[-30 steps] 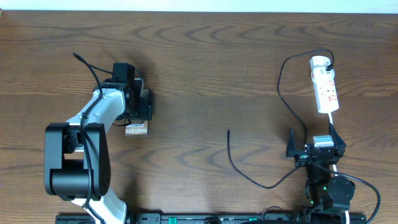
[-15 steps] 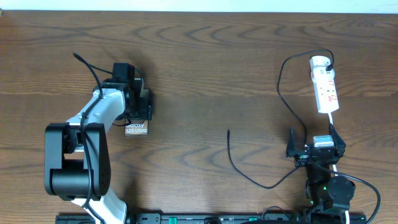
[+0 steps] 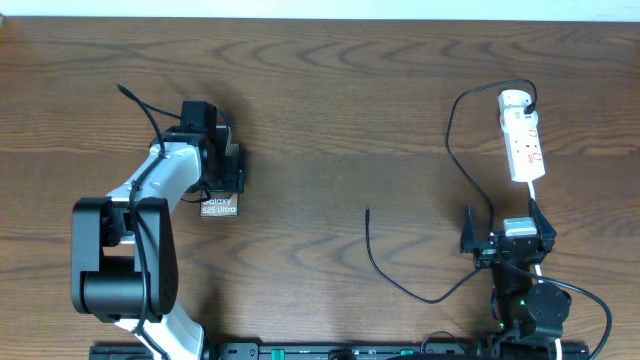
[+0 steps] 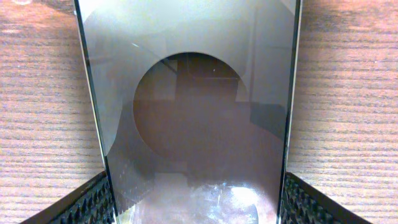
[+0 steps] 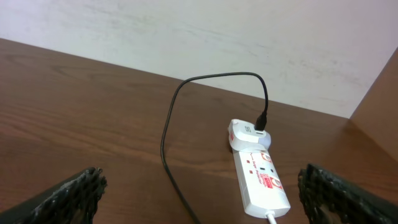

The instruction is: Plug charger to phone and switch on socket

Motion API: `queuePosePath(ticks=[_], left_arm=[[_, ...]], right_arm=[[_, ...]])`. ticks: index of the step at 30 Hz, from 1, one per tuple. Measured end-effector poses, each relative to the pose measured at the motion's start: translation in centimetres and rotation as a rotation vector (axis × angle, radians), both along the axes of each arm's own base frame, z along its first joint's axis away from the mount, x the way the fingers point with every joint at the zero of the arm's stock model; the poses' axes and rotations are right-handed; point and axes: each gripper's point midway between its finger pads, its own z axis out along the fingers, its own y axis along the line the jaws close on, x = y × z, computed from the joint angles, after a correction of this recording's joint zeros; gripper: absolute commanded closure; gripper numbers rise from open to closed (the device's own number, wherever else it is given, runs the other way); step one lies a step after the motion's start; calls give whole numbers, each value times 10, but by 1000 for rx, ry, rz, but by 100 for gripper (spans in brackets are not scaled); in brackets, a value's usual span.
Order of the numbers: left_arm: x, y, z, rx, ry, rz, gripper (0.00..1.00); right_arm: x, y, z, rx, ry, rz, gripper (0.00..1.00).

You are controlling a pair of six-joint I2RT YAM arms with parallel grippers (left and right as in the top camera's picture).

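Overhead: left arm reaches from the near edge over the phone, which lies flat on the surface. Left pincer hides most of it; only the lettered end shows. Right arm sits folded low, right pincer spread wide and empty, just short of the socket. The charger loops from the socket's far end; its tip lies mid-surface, well apart from the phone.

Left wrist: phone fills the frame with its ends cut off. Pads meet both long edges, pinching it.

Right wrist: fingers show only at the bottom corners, wide apart. Socket lies ahead, with the charger plugged in at its far end.
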Motion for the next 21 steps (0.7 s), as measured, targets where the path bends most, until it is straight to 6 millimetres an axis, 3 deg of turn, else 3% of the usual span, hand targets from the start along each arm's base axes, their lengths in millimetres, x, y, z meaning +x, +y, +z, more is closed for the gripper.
queuePosePath(ticks=[13,17,21], left_arm=[[3,-2,6,-14,-20,-3,93],[13,-8,31,-46,-103,-7,93],[27,-12,76,-72,-245,-8,93]], right_arm=[[0,0,0,0,0,0,1],[0,0,0,0,0,0,1],[0,0,0,0,0,0,1]])
